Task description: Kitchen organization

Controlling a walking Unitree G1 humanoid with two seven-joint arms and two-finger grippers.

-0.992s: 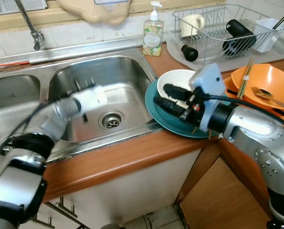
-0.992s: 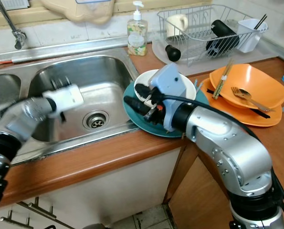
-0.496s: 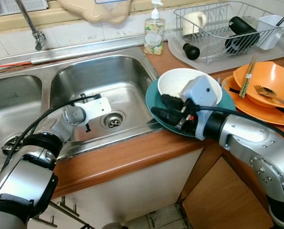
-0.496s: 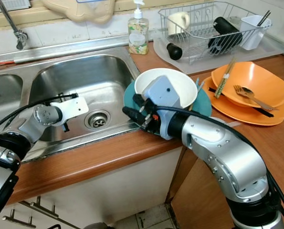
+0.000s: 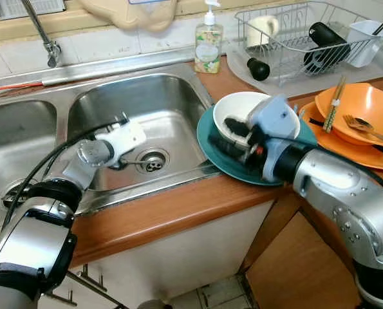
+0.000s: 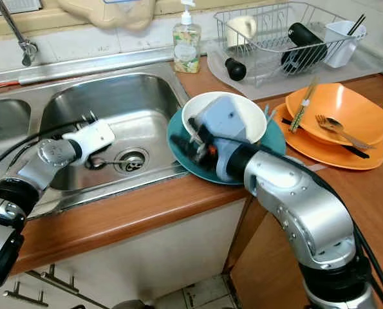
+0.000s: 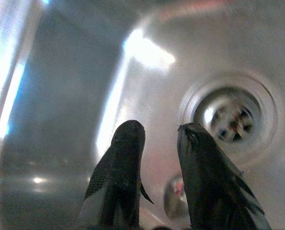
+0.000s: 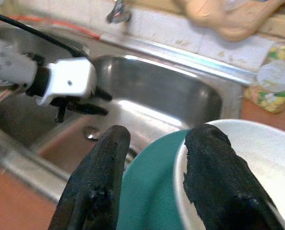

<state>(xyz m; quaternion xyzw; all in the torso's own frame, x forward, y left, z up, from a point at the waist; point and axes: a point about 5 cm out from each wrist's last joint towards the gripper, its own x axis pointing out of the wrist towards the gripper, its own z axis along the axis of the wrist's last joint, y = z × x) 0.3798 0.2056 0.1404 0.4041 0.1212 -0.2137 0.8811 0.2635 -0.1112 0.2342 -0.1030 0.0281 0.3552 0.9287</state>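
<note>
As the two black fingers [image 8: 207,163] of the right gripper [image 8: 154,179] were set apart astride the near rim of the white bowl [image 5: 233,109], one finger inside and one outside over the teal plate [image 5: 210,138], no firm clamp on the rim was observed. The bowl was seated on the plate at the counter edge, just beside the sink [image 5: 152,96]. It was judged that a closure on the thin rim could tilt the bowl or drag the plate toward the edge, and that a slip could drop either into the basin. The left gripper [image 7: 159,139] was held low in the basin, beside the drain [image 7: 228,115], with fingers slightly apart and nothing between them; a collision with a lowered bowl was considered possible. The bowl's interior was largely masked by the right wrist, and contact at the pads could not be confirmed.
</note>
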